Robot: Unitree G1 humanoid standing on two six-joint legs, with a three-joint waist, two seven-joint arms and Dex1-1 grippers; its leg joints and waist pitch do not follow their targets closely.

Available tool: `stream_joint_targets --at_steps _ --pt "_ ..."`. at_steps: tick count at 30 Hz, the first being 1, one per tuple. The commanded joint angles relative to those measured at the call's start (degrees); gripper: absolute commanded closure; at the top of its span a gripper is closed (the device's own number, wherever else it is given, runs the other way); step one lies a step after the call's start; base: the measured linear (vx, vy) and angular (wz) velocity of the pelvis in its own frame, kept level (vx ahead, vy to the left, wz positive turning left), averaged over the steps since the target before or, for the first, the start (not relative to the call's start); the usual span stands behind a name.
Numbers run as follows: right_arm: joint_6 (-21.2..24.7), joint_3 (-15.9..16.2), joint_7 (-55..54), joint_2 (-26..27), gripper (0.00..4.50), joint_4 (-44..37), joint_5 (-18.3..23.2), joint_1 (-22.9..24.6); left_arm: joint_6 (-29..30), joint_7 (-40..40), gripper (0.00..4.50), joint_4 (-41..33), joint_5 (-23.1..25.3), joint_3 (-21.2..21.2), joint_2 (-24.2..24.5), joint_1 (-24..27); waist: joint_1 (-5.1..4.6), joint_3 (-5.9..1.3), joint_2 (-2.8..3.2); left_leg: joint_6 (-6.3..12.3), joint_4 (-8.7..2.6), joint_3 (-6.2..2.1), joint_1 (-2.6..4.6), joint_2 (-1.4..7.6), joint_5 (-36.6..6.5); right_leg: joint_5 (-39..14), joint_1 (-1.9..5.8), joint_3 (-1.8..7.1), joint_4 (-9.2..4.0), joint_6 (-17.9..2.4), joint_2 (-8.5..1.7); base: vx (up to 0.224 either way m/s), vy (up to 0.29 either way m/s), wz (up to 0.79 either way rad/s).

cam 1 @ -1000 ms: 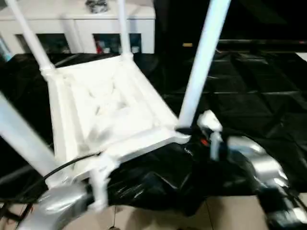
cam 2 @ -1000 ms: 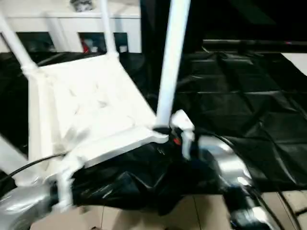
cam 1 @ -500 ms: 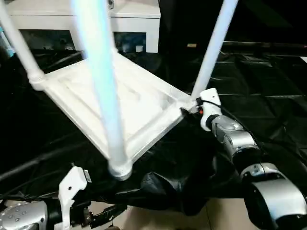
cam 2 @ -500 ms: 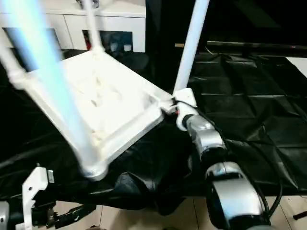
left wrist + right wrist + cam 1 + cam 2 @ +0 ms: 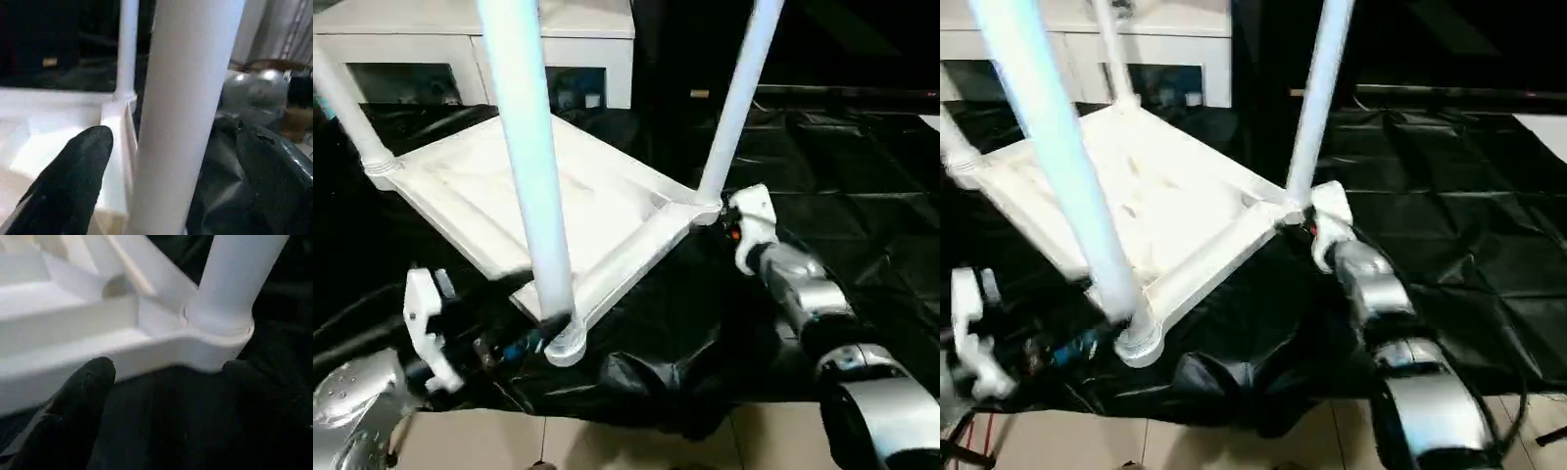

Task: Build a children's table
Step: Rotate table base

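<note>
Upside-down table top (image 5: 558,191) on black cloth (image 5: 862,186); left gripper (image 5: 166,161) spread around near leg (image 5: 533,176) (untouched), right gripper (image 5: 166,382) spread at corner socket (image 5: 220,328).

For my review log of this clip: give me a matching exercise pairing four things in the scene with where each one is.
Things:
1. nearest leg
2. right gripper
3. cabinet
4. black cloth

Places:
A. behind the work table
B. at the tabletop's right corner socket
C. between the left gripper's open jaws
D. spread under the upturned tabletop

Pairs: 1-C, 2-B, 3-A, 4-D
</note>
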Motion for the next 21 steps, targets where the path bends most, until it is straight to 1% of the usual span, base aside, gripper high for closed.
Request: stream_joint_targets --at_steps 1,2,3,4,5,6,7,8,10,11,13,14,15,16,17,18,19,20,21 --pt "0.7 1.0 0.6 0.5 0.46 -1.0 -1.0 0.5 0.8 0.0 0.02 -0.5 -1.1 -2.7 -1.4 -2.5 0.11 -3.23 0.43 -0.07 -4.16 0.19 0.50 0.69 -19.5 -17.5 2.51 1.94 -4.18 -10.8 -1.49 0.000 0.000 0.00" --pt "0.7 2.0 0.8 1.4 0.46 -1.0 -1.8 1.1 1.4 0.4 0.02 0.1 -1.1 -4.9 -2.9 -4.9 0.00 -3.19 0.54 -0.32 -4.16 0.23 0.55 0.67 -19.8 -18.4 2.39 1.94 -4.38 -10.5 -1.40 0.000 0.000 0.00" --pt "0.7 2.6 0.9 2.0 0.46 -1.0 -2.5 1.5 1.7 0.7 0.02 0.5 -1.2 -6.3 -3.7 -6.6 0.17 -3.21 0.51 -0.59 -4.16 0.18 0.79 0.73 -20.3 -19.0 2.25 1.94 -4.42 -10.5 -1.45 0.000 0.000 0.00" --pt "0.7 2.7 0.3 3.1 0.46 -0.2 -2.7 1.2 1.6 1.0 0.02 1.9 0.0 -8.5 -4.8 -8.8 -0.01 -3.22 0.37 -0.75 -4.22 0.04 0.45 0.73 -20.5 -19.2 2.43 1.94 -4.24 -10.5 -1.54 0.000 0.000 0.00" --pt "0.8 2.6 -0.1 3.7 0.46 0.3 -2.8 1.0 1.5 1.2 0.02 2.8 0.9 -9.7 -5.4 -10.1 0.00 -3.23 0.43 -0.86 -4.27 -0.02 0.42 0.73 -20.5 -19.5 2.45 1.93 -4.28 -10.3 -1.58 0.000 0.000 0.00" --pt "0.7 2.9 -0.6 4.4 0.46 1.0 -3.0 0.6 1.0 1.3 0.02 4.2 2.3 -11.3 -6.2 -11.7 -0.14 -3.34 0.20 -0.73 -4.25 -0.15 0.37 0.69 -19.8 -19.5 2.56 1.97 -4.31 -10.0 -1.75 0.000 0.000 0.00" --pt "0.6 3.2 -1.0 5.1 0.46 1.7 -3.3 0.1 0.5 1.6 0.02 5.7 3.6 -12.7 -7.1 -13.3 -0.09 -3.37 0.18 -0.73 -4.23 -0.15 0.37 0.70 -19.4 -19.1 2.58 1.96 -4.24 -10.1 -1.75 0.000 0.000 0.00" --pt "0.6 3.2 -1.0 5.1 0.46 1.7 -3.3 0.1 0.5 1.6 0.02 5.7 3.6 -12.7 -7.1 -13.3 -0.06 -3.35 0.26 -0.77 -4.21 -0.11 0.50 0.73 -18.9 -18.7 2.45 2.01 -4.29 -10.2 -1.76 0.000 0.000 0.00" --pt "0.4 3.6 -1.0 6.1 0.46 2.8 -3.6 -0.9 -0.1 1.8 0.02 8.2 5.5 -14.9 -8.4 -16.1 -0.05 -3.57 0.08 -0.41 -4.10 -0.07 0.32 0.65 -17.5 -16.4 2.77 1.99 -4.03 -10.8 -1.75 0.000 0.000 0.00" --pt "0.4 3.7 -1.2 6.5 0.46 3.4 -3.6 -1.5 -0.5 1.8 0.02 9.5 6.5 -16.0 -9.1 -17.5 -0.12 -3.53 0.09 -0.13 -4.12 -0.07 0.31 0.61 -17.1 -16.1 2.72 1.94 -4.03 -10.9 -1.65 0.000 0.000 0.00" --pt "0.4 3.7 -1.3 6.7 0.46 3.7 -3.7 -1.8 -0.7 1.8 0.02 10.3 7.1 -16.6 -9.4 -18.3 -0.10 -3.59 0.09 -0.12 -4.07 -0.08 0.16 0.63 -16.4 -15.2 2.99 1.93 -3.90 -11.1 -1.81 0.000 0.000 0.00" --pt "0.3 3.6 -1.4 7.0 0.46 4.2 -3.7 -2.3 -1.2 1.5 0.02 11.8 8.1 -17.7 -10.3 -19.9 -0.05 -3.64 0.11 -0.11 -4.02 -0.07 0.21 0.66 -16.0 -14.7 2.97 1.95 -3.82 -11.2 -1.87 0.000 0.000 0.00" --pt "0.3 3.6 -1.4 7.0 0.46 4.2 -3.7 -2.3 -1.2 1.5 0.02 11.8 8.1 -17.7 -10.3 -19.9 -0.04 -3.77 -0.04 0.26 -3.90 0.01 0.34 0.62 -15.4 -14.0 2.89 1.94 -3.80 -11.5 -1.81 0.000 0.000 0.00" --pt "0.0 3.5 -1.8 7.7 0.46 5.1 -4.1 -3.2 -2.0 0.3 0.02 15.7 9.5 -20.9 -12.4 -24.1 -0.12 -3.78 -0.07 0.67 -3.84 0.04 0.09 0.62 -14.3 -12.3 3.04 1.98 -3.61 -12.1 -1.86 0.000 0.000 0.00" --pt "0.0 3.5 -1.8 7.7 0.46 5.1 -4.1 -3.3 -2.1 0.3 0.02 15.8 9.5 -21.0 -12.4 -24.2 -0.02 -3.70 -0.01 0.85 -3.86 0.18 0.35 0.49 -14.5 -12.9 2.76 1.92 -3.93 -12.1 -1.67 0.000 0.000 0.00" --pt "-0.2 3.5 -2.0 7.9 0.46 5.3 -4.3 -3.5 -2.5 -0.2 0.02 17.2 10.0 -22.1 -13.2 -25.6 0.05 -3.76 -0.02 0.77 -3.84 0.13 0.27 0.59 -14.4 -12.5 2.99 1.93 -3.73 -12.5 -1.87 0.000 0.000 0.00" --pt "-0.2 3.4 -2.4 8.1 0.46 5.5 -4.4 -3.7 -3.1 -0.2 0.02 18.7 10.7 -23.4 -14.0 -27.1 0.13 -3.70 0.27 0.71 -3.83 0.08 0.23 0.58 -14.5 -12.4 3.03 1.93 -3.71 -12.5 -1.93 0.000 0.000 0.00" --pt "-0.3 3.3 -3.0 8.1 0.46 5.7 -4.6 -3.8 -3.8 -0.4 0.02 20.3 11.4 -24.6 -15.0 -28.5 0.03 -3.67 0.45 0.59 -3.86 0.07 0.23 0.57 -14.6 -12.6 3.03 1.94 -3.79 -12.4 -1.88 0.000 0.000 0.00" --pt "-0.3 3.2 -3.5 8.2 0.46 5.8 -4.6 -3.9 -4.1 -0.6 0.02 21.2 11.8 -25.3 -15.5 -29.2 0.02 -3.89 0.13 0.50 -3.70 0.10 0.21 0.52 -13.9 -11.4 3.20 1.94 -3.65 -12.5 -1.92 0.000 0.000 0.00"
